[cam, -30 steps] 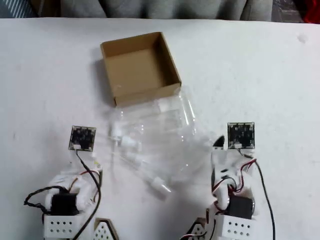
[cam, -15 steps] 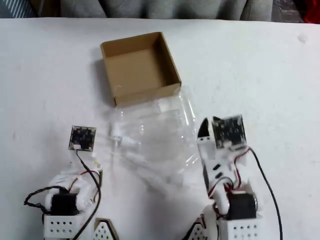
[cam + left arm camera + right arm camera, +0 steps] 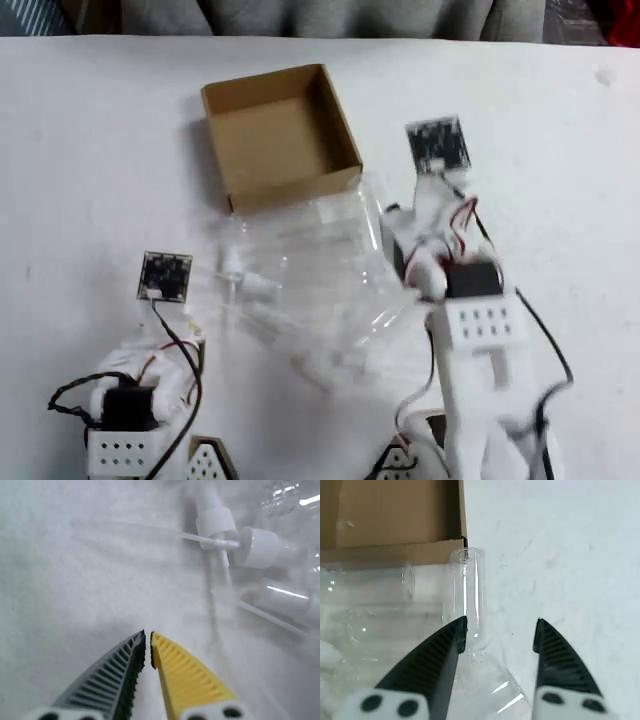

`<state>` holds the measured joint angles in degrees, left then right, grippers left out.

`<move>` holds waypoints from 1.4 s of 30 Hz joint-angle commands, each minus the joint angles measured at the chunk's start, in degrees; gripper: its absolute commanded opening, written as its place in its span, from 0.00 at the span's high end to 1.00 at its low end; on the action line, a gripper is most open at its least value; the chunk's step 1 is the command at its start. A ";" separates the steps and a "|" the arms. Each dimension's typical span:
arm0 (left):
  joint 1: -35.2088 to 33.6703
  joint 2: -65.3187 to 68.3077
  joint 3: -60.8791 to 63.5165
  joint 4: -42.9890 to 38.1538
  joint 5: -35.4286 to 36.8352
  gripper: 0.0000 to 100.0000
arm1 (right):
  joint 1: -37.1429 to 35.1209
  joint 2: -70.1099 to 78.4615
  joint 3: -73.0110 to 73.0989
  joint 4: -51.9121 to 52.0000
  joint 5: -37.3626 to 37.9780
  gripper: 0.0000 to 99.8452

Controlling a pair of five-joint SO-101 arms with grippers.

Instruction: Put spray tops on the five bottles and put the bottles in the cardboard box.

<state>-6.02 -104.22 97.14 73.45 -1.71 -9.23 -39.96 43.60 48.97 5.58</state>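
The open cardboard box (image 3: 280, 135) stands at the table's middle back with nothing inside. Just in front of it, several clear bottles (image 3: 320, 255) lie in a loose pile without tops. White spray tops (image 3: 238, 272) with thin tubes lie at the pile's left side. My right gripper (image 3: 501, 627) is open above the table by the box's near right corner (image 3: 461, 542); one clear bottle (image 3: 468, 592) lies just beside one black finger (image 3: 445, 650). My left gripper (image 3: 148, 639) is shut and empty, low over the cloth, a short way from two spray tops (image 3: 216, 519).
A white cloth (image 3: 560, 150) covers the table, with free room to the right of the box and along the left side. The left arm's base (image 3: 125, 420) sits at the near left edge and the right arm's base (image 3: 470, 440) at the near right.
My right arm has swung forward from the near edge to the bottles by the box's right corner. The left arm has kept still.
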 commanded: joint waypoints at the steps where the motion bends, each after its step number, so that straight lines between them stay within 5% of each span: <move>1: -0.22 -0.66 -0.18 0.26 -0.18 0.98 | -2.42 12.18 -11.25 0.22 -4.75 0.80; 16: -0.13 -0.66 -0.18 0.26 -0.26 0.98 | -5.41 52.18 -35.78 0.48 -4.92 0.80; 29: -0.13 -0.66 -0.18 0.26 -0.44 0.98 | -2.95 63.69 -41.32 0.40 -4.84 0.82; 34: -0.22 -0.66 -0.18 0.26 -0.44 0.98 | -0.04 63.78 -46.68 6.02 -4.75 0.99; 42: -0.40 -0.66 -0.18 0.26 -0.44 0.98 | 7.52 63.69 -61.71 21.14 -2.20 0.98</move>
<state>-6.02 -104.22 97.14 73.45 -1.71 -5.80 25.10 -8.88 62.95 0.75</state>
